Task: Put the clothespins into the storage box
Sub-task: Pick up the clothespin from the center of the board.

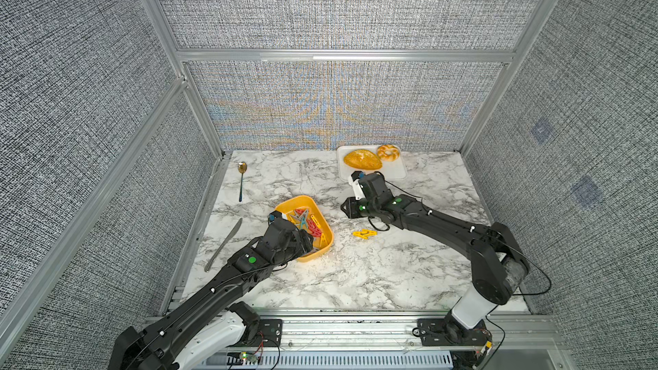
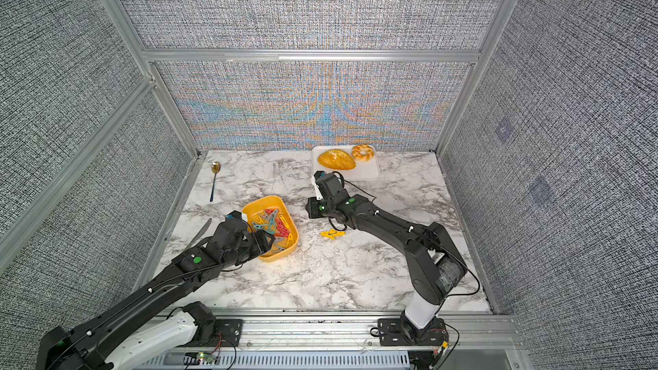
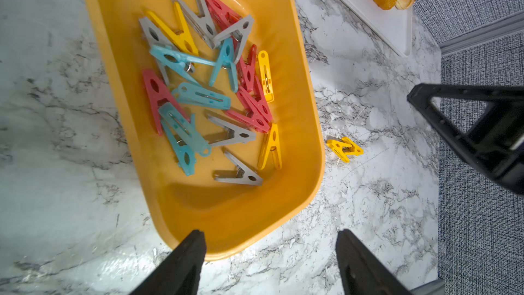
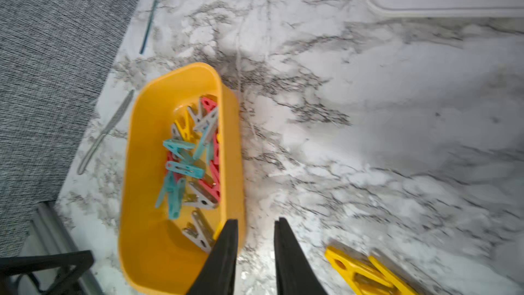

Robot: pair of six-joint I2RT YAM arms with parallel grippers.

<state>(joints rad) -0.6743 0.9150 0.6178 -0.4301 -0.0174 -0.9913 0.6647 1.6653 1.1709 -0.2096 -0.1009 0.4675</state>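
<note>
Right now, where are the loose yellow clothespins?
The yellow clothespins lie on the table, in both top views right of the storage box, apart from it, beside the right arm.

A gold-bowled, blue-handled spoon [image 1: 241, 179] and a grey metal knife [image 1: 223, 245] are laid on the marble-patterned worktop [image 1: 356, 272] — well apart, a flat white tray [image 1: 396, 172] is loaded with an oval golden loaf [image 1: 362, 159] and a ring-shaped roll [image 1: 388, 153].

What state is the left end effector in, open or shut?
Open: left end effector fingers stand wide apart, nothing between them.

The right gripper [image 4: 256, 221], jaws slightly parted (nothing between them), hangs beside the storage box [image 4: 141, 183] of clothespins [image 4: 185, 167]; a yellow clothespin [image 4: 348, 265] lies outside.
</note>
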